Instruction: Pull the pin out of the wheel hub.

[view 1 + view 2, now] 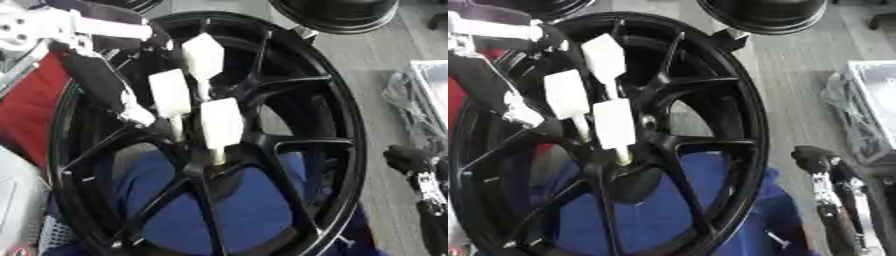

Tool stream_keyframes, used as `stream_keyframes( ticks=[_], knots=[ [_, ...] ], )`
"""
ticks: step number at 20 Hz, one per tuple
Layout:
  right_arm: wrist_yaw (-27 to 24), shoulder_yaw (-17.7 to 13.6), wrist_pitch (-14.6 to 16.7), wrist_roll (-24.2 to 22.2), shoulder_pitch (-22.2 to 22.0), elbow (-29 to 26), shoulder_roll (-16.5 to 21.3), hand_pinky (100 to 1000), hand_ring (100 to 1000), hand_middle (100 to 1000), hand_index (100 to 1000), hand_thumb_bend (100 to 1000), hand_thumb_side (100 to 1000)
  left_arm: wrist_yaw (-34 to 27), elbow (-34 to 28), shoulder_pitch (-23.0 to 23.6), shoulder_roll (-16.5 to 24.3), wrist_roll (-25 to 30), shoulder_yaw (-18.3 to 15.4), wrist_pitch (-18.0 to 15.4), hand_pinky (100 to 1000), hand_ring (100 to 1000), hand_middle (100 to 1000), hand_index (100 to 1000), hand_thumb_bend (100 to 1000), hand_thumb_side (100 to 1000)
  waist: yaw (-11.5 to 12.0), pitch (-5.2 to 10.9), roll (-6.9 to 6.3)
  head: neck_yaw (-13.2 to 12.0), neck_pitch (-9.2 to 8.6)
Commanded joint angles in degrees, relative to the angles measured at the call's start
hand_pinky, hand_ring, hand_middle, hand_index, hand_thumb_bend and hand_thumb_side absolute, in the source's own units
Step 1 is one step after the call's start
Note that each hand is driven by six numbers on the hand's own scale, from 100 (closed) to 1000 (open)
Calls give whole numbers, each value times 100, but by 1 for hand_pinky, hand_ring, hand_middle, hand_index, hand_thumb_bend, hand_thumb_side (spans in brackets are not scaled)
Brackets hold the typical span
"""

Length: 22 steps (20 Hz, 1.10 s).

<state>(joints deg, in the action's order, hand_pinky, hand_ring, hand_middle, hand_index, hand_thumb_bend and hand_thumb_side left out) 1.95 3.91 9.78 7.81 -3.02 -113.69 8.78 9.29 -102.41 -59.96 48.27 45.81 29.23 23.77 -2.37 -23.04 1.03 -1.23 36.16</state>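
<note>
A black spoked wheel rim [346,125] stands tilted and fills the view. Three white pins with block-shaped heads stick out of its hub [199,167]: an upper pin [203,56], a left pin [170,92] and a lower pin [221,122]. My left arm comes down from the upper left, and my left hand [150,121] is at the thin shaft of the left pin, dark against the spokes. My right hand [813,156] hangs apart at the lower right, outside the rim, fingers relaxed and holding nothing.
A blue cloth [249,205] lies behind the lower spokes. A second black wheel [337,12] sits at the top right. A red surface [26,110] shows at the left, and a light tray with clear plastic at the right on a grey floor.
</note>
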Motion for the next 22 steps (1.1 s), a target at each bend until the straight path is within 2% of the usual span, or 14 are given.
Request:
stream_keyframes(
  ticks=[1, 11, 22],
  knots=[
    [44, 5, -36, 5, 14, -90, 10, 834, 775, 713, 696, 100, 700, 98, -109, -123, 46, 66, -10, 229, 600, 712, 689, 785, 654, 374, 2, 87, -6, -24, -49],
    [41, 6, -51, 8, 24, -90, -2, 835, 775, 713, 696, 100, 700, 415, -130, -154, 8, 29, 59, 338, 585, 660, 633, 722, 576, 343, 2, 82, -10, -41, -52],
    [8, -2, -33, -17, 0, -90, 18, 836, 776, 714, 697, 100, 695, 780, -172, -135, 33, -16, -12, 305, 589, 653, 627, 719, 546, 344, 14, 127, -11, -37, -70]
  ],
)
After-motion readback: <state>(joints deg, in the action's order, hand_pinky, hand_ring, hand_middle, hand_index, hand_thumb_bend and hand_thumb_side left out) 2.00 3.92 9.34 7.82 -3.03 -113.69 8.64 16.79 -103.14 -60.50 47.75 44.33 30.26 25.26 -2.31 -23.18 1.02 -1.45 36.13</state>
